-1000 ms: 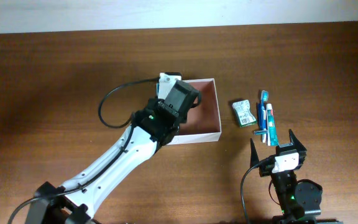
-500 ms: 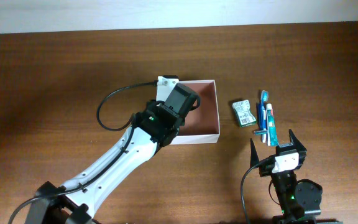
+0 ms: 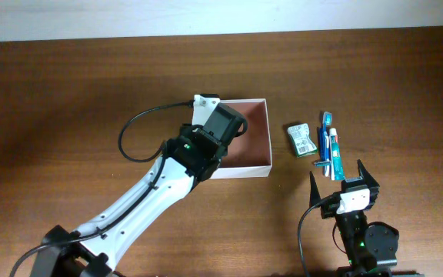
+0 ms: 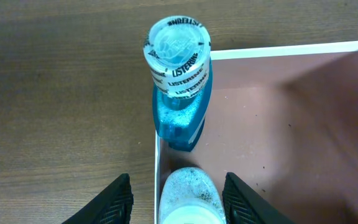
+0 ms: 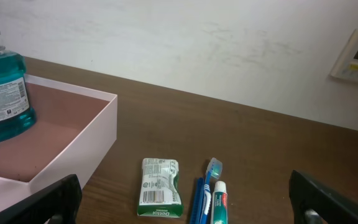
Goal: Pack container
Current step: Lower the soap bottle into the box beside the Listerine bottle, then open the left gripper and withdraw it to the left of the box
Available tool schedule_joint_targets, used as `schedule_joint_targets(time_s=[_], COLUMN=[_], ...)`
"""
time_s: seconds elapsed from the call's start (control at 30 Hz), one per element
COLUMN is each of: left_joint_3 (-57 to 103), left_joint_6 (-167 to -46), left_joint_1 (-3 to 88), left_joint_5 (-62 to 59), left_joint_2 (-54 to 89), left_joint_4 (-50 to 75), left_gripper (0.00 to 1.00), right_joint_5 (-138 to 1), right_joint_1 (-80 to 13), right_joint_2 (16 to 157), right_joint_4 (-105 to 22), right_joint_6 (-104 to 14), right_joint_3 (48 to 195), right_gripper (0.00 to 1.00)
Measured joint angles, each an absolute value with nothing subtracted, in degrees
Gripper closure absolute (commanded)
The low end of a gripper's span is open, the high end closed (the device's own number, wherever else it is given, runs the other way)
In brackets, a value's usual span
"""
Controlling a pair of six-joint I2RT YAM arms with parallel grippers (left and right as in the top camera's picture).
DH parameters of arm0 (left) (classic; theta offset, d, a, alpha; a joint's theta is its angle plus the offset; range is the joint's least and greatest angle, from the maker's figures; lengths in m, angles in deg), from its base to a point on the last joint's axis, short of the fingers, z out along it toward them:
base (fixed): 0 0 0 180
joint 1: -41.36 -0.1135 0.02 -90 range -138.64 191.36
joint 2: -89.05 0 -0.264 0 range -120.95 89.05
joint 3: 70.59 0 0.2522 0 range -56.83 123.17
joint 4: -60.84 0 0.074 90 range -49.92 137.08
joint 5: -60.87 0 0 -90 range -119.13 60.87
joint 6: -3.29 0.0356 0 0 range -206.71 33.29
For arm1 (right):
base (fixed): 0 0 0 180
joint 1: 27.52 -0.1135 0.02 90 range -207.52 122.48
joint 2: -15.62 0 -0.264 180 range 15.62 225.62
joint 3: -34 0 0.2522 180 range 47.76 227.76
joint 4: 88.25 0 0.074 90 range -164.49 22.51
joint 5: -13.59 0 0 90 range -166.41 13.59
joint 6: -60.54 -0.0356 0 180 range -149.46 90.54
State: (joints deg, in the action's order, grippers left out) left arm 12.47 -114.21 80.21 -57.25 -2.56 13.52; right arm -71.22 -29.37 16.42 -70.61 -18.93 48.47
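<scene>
Status: packing partly done.

Square shallow box with thin white walls and a reddish-brown floor [image 3: 243, 170] sits mid-table [image 3: 68, 92], under the left arm. Inside it, in the far-left corner, a clear bottle of blue mouthwash with a printed seal round its cap [image 4: 178, 68] stands upright against the wall. Just beside it, also inside the wall, is a white rounded speckled object [image 4: 191, 208]; cannot identify it.

Left hand [image 4: 178, 185]: over that corner, fingers parted either side of the white object, with a gap showing on one side. Judged open, gripping nothing.

Right hand [image 3: 337, 178]: spread wide and empty, near the table's front edge, short of the loose items.

Outside the box, to its right, close together on the table:
- green wrapped soap bar [image 5: 160, 196]
- blue toothbrush [image 5: 209, 177]
- blue razor
- small white, blue and red toothpaste tube [image 5: 220, 202]

Judgement: these four are left to load, so the task is roughly under halfway.
</scene>
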Motion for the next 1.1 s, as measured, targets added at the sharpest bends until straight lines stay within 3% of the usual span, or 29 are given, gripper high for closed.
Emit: schedule_joint_targets(time_s=[0.5,0.63,0.73,0.87,1.0,1.1], left_joint_3=[12.5,12.5,12.5,12.5,12.5,12.5], left_joint_6=[-114.2,-114.2,-114.2,-114.2,-114.1,-113.5], left_joint_1=[78.7,72.3,65.7,56.9,51.8,49.8], left_joint_5=[-57.3,-57.7,-56.8,-53.9,-49.6,-47.7], left_joint_2=[17.0,17.9,17.9,17.9,17.9,17.9], left_joint_4=[9.5,7.8,6.6,6.1,5.7,4.8], left_gripper=[0.30,0.25,0.14,0.13,0.01,0.01], right_joint_5=[-71.2,-71.2,-71.2,-71.2,-71.2,-71.2], right_joint_1=[-29.4,-29.4,-29.4,-29.4,-29.4,-29.4], right_joint_2=[16.4,16.4,16.4,16.4,16.4,16.4], right_joint_4=[-70.6,-70.6,-70.6,-70.6,-70.6,-70.6], right_joint_6=[-19.0,-19.0,-19.0,-19.0,-19.0,-19.0], right_joint_3=[48.5,48.5,48.5,48.5,48.5,48.5], right_gripper=[0.02,0.02,0.02,0.02,0.02,0.02])
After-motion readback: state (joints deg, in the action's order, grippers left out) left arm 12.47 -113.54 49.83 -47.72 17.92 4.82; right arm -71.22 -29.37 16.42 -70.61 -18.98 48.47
